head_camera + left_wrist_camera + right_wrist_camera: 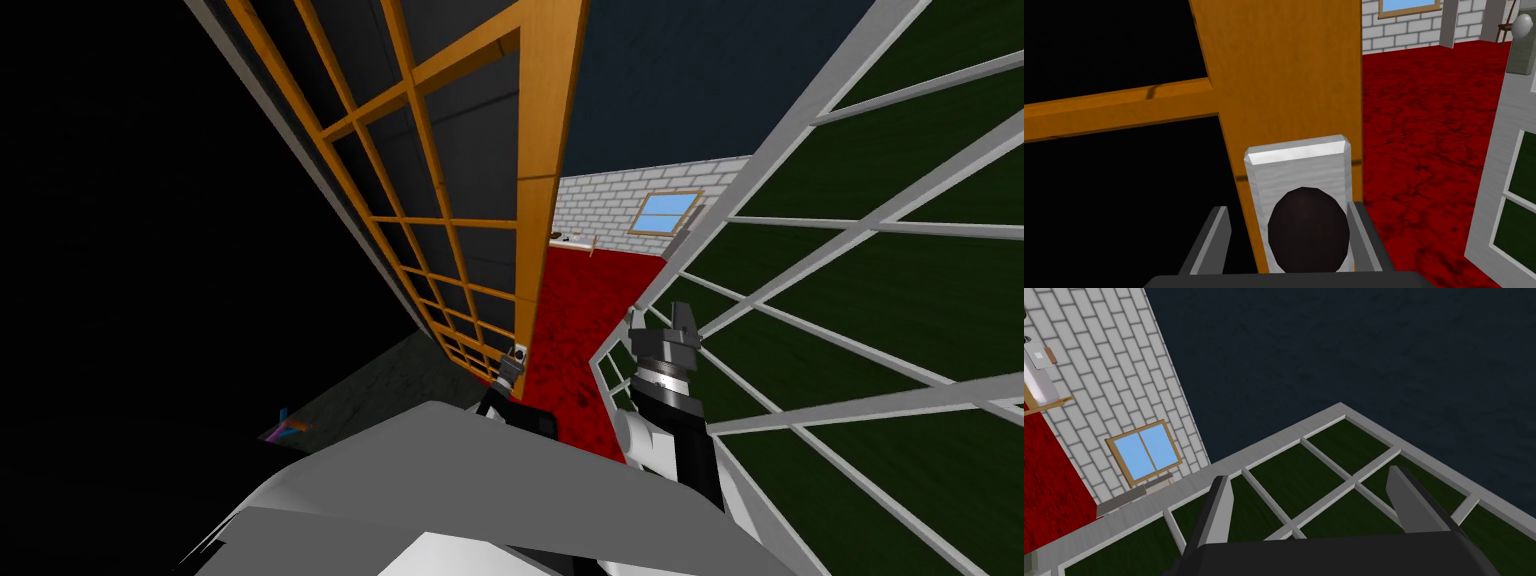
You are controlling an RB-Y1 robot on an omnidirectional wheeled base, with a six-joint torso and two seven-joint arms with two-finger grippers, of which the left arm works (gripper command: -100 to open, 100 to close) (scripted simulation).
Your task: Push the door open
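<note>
- Orange door (pixel 545 150): a wooden lattice with dark panes, ajar on my left, its free edge beside the red floor (pixel 1424 150).
- White door (pixel 900 290) with green panes, on my right; the right gripper (pixel 1309 475) is spread open before it.
- Left gripper (pixel 1288 207): fingers apart around the orange door's dark knob (pixel 1308 230), seemingly unclamped.
- Silver plate (pixel 1296 165) behind the knob.

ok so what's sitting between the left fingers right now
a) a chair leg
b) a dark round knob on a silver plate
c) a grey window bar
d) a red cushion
b, the left wrist view shows the dark round knob on its silver plate, mounted on the orange door, between the open fingers of the left gripper
</note>
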